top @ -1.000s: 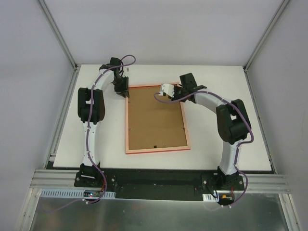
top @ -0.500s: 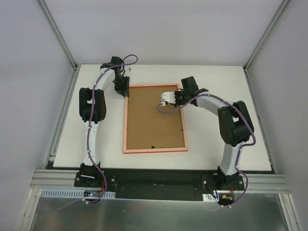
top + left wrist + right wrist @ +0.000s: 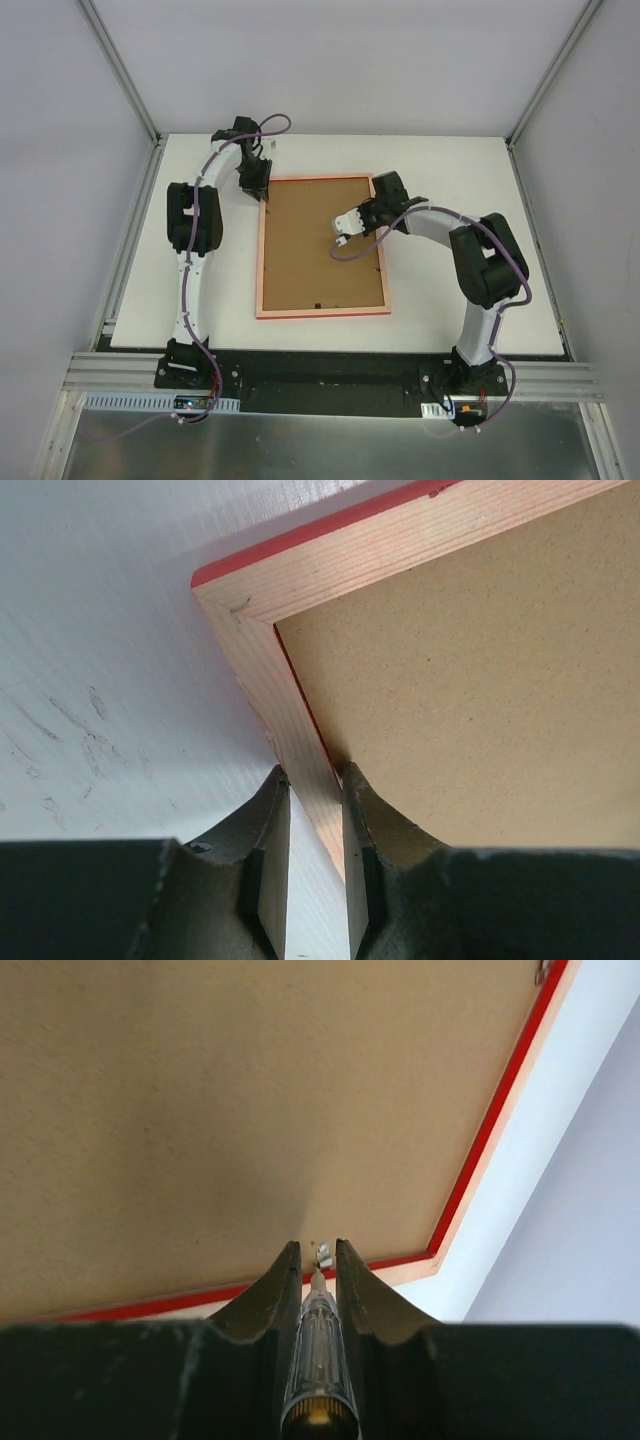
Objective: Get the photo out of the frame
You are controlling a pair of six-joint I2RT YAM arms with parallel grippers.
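Observation:
The frame (image 3: 262,250) lies face down on the white table, its pale wood back up and red edges showing. A brown backing board (image 3: 318,255) fills it, and the photo is hidden beneath. My left gripper (image 3: 256,188) is shut on the frame's left rail (image 3: 290,680), just below the far-left corner, one finger (image 3: 272,810) outside and one on the board (image 3: 480,680). My right gripper (image 3: 374,212) is over the right rail, shut on a clear-handled screwdriver (image 3: 318,1350). The screwdriver's tip touches a small metal clip (image 3: 323,1254) beside the red inner edge (image 3: 480,1150).
More small clips sit on the right rail (image 3: 379,267), the near rail (image 3: 315,304) and the far rail (image 3: 541,972). White table (image 3: 450,170) surrounds the frame, with grey walls on three sides and a metal rail at the near edge.
My right gripper has moved along the frame's right rail toward the near side with the screwdriver. The frame's near end has shifted slightly left. The left gripper keeps its hold.

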